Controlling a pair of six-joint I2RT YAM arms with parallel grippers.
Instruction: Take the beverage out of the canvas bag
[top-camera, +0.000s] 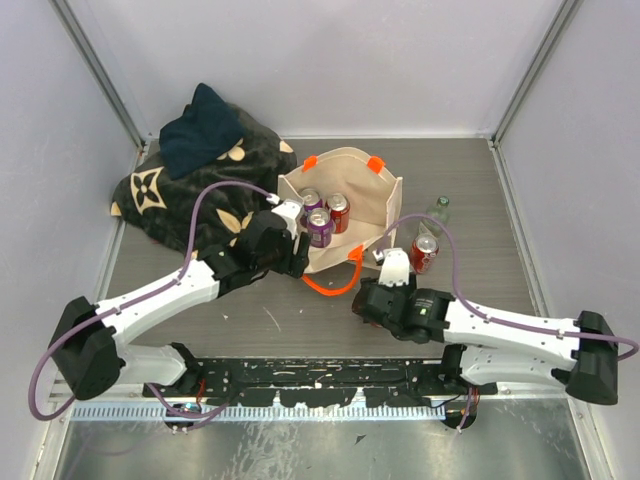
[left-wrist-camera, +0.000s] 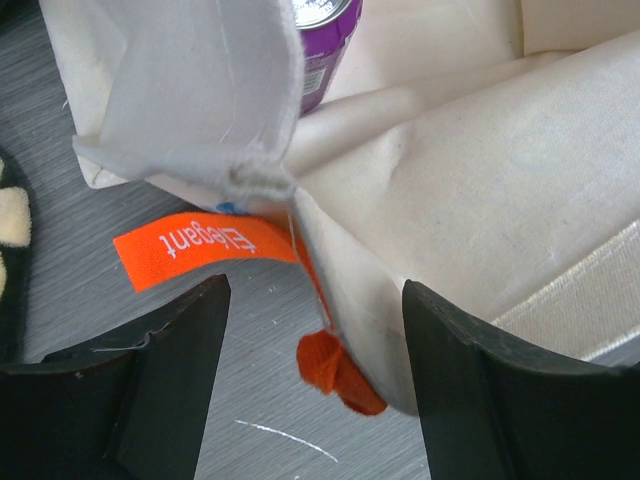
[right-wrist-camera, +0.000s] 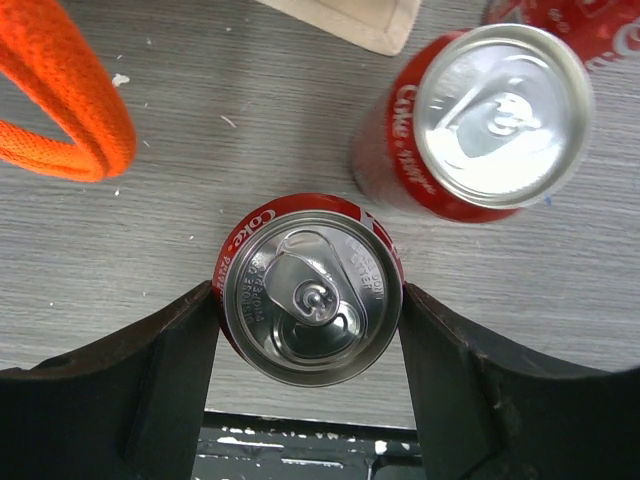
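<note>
The beige canvas bag (top-camera: 372, 205) with orange handles stands open mid-table. It holds a purple can (top-camera: 320, 228) and two more cans, one of them red (top-camera: 339, 208). My left gripper (top-camera: 292, 250) is at the bag's front left corner. In the left wrist view it (left-wrist-camera: 315, 300) is open. The bag's corner (left-wrist-camera: 430, 230) and an orange strap end (left-wrist-camera: 335, 370) lie between its fingers, unpinched. The purple can (left-wrist-camera: 325, 35) shows above. My right gripper (right-wrist-camera: 310, 300) is shut on an upright red Coke can (right-wrist-camera: 312, 295), with both fingers against its sides. In the top view that gripper (top-camera: 368, 292) hides it.
A second red Coke can (top-camera: 425, 253) (right-wrist-camera: 480, 120) stands on the table right of the bag, with a clear bottle (top-camera: 437, 211) behind it. A dark floral blanket (top-camera: 195, 200) with a navy cloth (top-camera: 200, 130) lies at the back left. An orange handle loop (right-wrist-camera: 60, 105) lies near my right gripper.
</note>
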